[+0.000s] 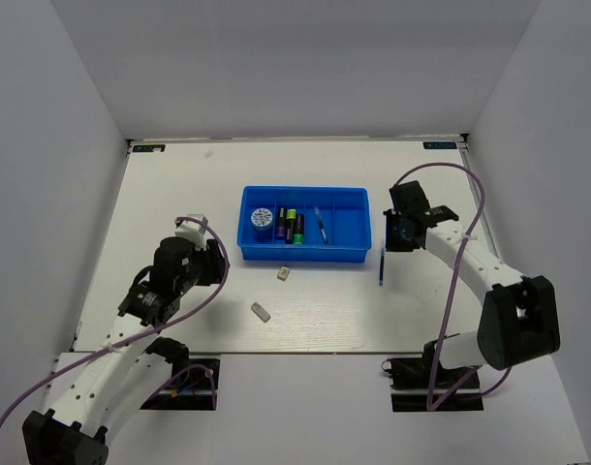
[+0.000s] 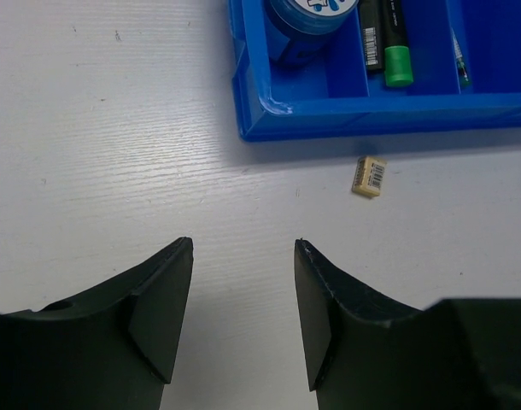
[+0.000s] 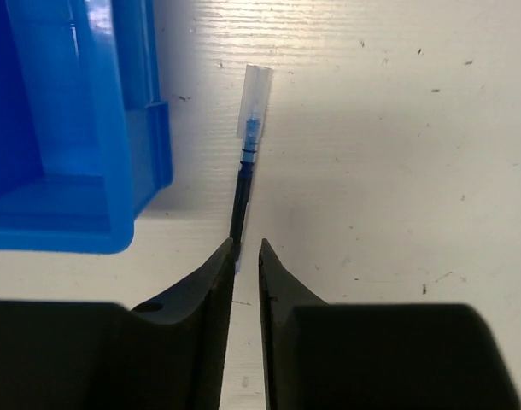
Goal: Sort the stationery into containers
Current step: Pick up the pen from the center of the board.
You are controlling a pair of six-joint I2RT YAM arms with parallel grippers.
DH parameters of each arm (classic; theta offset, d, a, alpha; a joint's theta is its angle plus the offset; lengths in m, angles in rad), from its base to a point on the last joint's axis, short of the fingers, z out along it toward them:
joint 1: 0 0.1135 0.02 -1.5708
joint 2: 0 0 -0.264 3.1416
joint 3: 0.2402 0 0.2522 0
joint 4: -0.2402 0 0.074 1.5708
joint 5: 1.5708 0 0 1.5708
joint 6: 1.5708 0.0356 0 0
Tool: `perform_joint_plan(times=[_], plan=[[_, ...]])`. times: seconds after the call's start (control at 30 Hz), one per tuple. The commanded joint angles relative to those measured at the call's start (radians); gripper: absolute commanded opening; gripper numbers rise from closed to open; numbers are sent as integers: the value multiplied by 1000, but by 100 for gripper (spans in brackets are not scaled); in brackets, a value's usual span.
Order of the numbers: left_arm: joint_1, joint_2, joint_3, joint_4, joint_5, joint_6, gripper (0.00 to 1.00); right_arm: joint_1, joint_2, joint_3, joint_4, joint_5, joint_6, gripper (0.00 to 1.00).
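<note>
My right gripper [image 3: 246,248] is hanging low over the desk [image 3: 397,171], and its jaws are standing almost together, with only a narrow slit between them. A thin blue pen [image 3: 242,184] is lying on the desk in front of it. The near end of this pen is reaching the tip of the left finger, but it is not filling the slit, so I am not clamping it. Its far end is wearing a clear cap. Just to the left of the pen, the right near corner of the blue tray [image 3: 115,128] is standing.

My left gripper [image 2: 243,248] is holding its jaws well apart over bare desk, with nothing between them. Far and to the right of it, a small beige eraser [image 2: 369,176] is lying close to the near wall of the tray, not touching it. In the overhead view a second eraser [image 1: 261,311] is resting nearer to me, apart from the first one.

Inside the tray, the blue-and-white jar [image 1: 261,216] is sitting in the leftmost compartment, the black markers [image 1: 293,229] are lying in the next one, and another pen [image 1: 321,225] is lying in the third.
</note>
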Motion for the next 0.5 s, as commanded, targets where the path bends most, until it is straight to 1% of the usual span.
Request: perform_joint_plan(times=[0.0,0.07,0.23,0.47], plan=[[3,-17,3,12,18,-1,61,-26,71,6,20,-56,45,23],[2,-12,1,11,20,-1,61,-37,111,24,26,-107,55,27],[3,-13,1,12,18,2,61,-52,225,75,14,-147,66,27],[3,-9,0,11,21,5,61,-78,274,67,59,-164,63,27]])
